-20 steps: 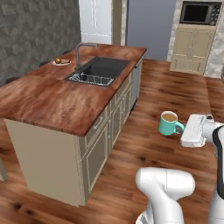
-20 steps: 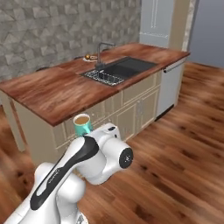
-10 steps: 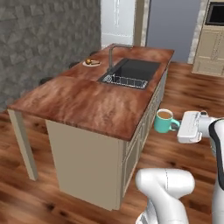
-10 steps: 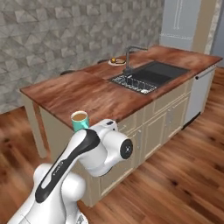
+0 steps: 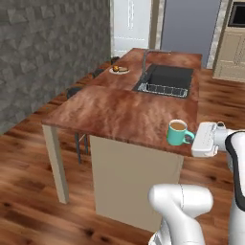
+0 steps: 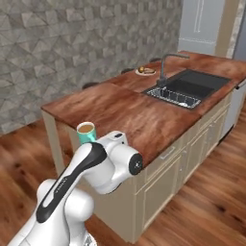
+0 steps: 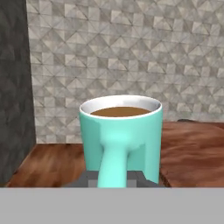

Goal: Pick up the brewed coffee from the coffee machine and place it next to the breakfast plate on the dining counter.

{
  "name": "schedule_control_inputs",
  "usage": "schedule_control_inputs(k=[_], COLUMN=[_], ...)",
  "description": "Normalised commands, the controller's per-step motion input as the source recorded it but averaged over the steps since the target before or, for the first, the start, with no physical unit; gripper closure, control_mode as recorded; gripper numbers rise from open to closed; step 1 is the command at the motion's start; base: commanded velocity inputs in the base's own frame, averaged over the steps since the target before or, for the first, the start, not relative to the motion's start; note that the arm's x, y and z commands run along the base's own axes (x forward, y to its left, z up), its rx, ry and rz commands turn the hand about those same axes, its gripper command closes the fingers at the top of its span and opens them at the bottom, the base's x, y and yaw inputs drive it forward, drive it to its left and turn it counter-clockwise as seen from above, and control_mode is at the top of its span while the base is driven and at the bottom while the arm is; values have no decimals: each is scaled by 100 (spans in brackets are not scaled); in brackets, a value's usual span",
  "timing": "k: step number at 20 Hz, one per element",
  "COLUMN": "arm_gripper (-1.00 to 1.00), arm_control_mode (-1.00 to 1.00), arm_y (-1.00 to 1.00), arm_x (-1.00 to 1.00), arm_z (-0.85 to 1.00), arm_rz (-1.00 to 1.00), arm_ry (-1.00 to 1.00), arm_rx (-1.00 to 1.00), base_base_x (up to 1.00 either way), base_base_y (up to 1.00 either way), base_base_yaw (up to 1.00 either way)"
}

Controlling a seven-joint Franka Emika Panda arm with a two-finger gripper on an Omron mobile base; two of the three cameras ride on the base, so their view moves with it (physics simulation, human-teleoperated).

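My gripper (image 5: 193,138) is shut on the handle of the brewed coffee (image 5: 177,132), a teal-green mug with light brown coffee at its top. I hold it upright in the air, off the near right side of the dining counter (image 5: 119,111). In the hand view the mug (image 7: 121,133) is close up, its handle between my dark fingertips (image 7: 89,179). The breakfast plate (image 5: 119,70) with toast lies at the counter's far left edge, left of the faucet (image 5: 145,59). From the right base view the mug (image 6: 87,132) rises just above my arm, with the plate (image 6: 145,71) far off. The coffee machine is out of view.
A dark inset sink (image 5: 166,79) with a wire rack takes up the far right of the counter. A grey stone wall (image 5: 43,52) runs along the left. Dark stools (image 5: 75,91) stand at the counter's left side. Wood floor surrounds the island.
The base has driven, so the whole scene has shifted: the island's near end now lies in front of me and closer. The mug stays in my grip at the same height.
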Motion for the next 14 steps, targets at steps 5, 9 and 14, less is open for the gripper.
schedule_control_inputs(k=[5,9,14], arm_gripper=[100,100,100], arm_control_mode=[100,100,100], arm_y=[0,0,0], arm_x=[0,0,0], arm_z=[0,0,0], arm_rz=[0,0,0], arm_ry=[0,0,0], arm_rx=[0,0,0], base_base_x=[0,3,30], base_base_y=[100,100,100], base_base_yaw=[-23,-27,-35])
